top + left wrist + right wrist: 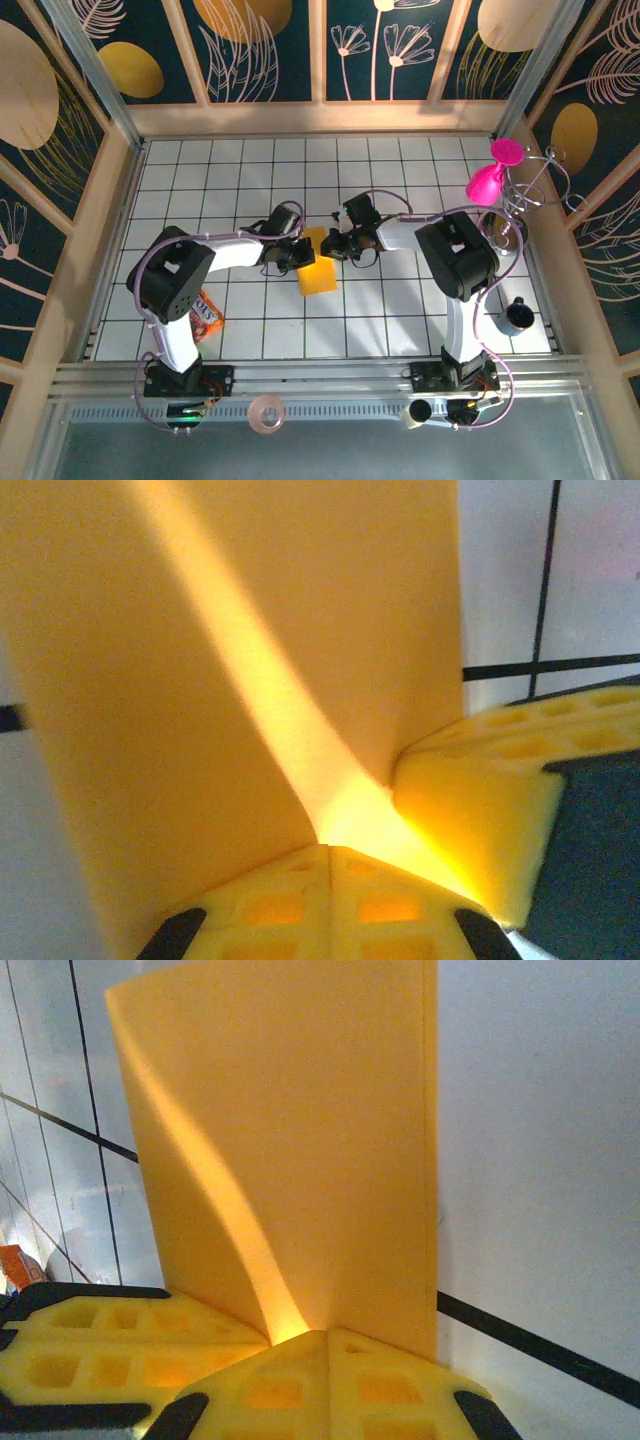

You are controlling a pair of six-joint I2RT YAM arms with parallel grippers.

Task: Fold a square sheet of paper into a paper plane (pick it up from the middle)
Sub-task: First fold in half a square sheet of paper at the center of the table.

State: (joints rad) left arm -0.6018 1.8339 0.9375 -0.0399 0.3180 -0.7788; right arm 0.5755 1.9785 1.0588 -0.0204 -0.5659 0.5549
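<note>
1. the square sheet of paper sits at the table's centre, bowed along a soft ridge and reaching toward 6 o'clock
2. left gripper and right gripper are both clamped tight at its middle, fingertips side by side
3. step in hand, i judge: the first centre fold (no sharp crease shows yet); next calls for laying it flat and pressing
4. snack packet at 8 o'clock and pink figure at 2 o'clock, both well apart, nothing in the way

White arms, purple cables, yellow jaws
</note>
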